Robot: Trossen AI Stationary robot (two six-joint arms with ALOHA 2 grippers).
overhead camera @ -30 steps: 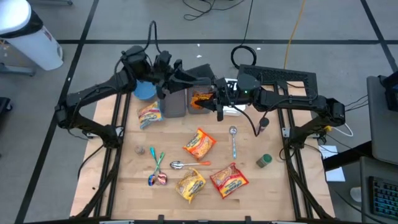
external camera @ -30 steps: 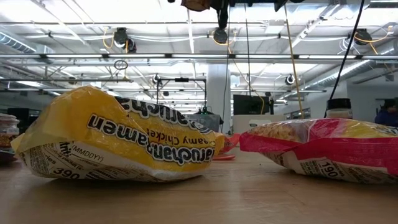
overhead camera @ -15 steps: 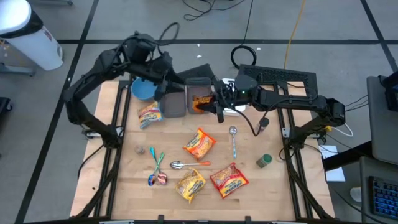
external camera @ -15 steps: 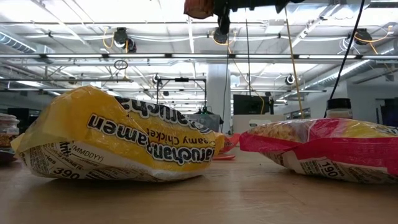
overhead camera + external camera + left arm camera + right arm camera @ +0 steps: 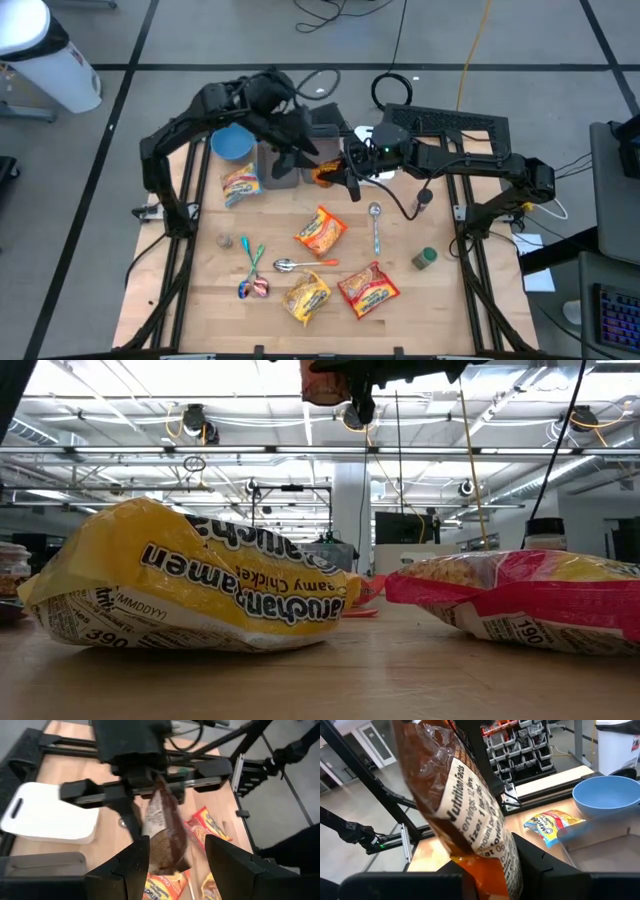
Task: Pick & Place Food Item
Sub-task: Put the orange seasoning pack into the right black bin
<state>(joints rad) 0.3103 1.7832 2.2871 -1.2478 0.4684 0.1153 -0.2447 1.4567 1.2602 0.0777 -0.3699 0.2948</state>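
Wooden tabletop [image 5: 420, 300] lies under me with ramen packets scattered near its front edge, and farther back my right gripper [image 5: 335, 172] holds a brown-and-orange food packet [image 5: 465, 815] pinched shut in its jaws above the grey bins [image 5: 283, 163]. It hangs long axis downward, crinkled, its nutrition label showing. Just beyond, my left gripper [image 5: 175, 865] faces the packet, jaws wide on either side, not touching.

"Nutrition Facts" on brown packet [image 5: 470, 815], "390" on yellow ramen packet [image 5: 180, 580]
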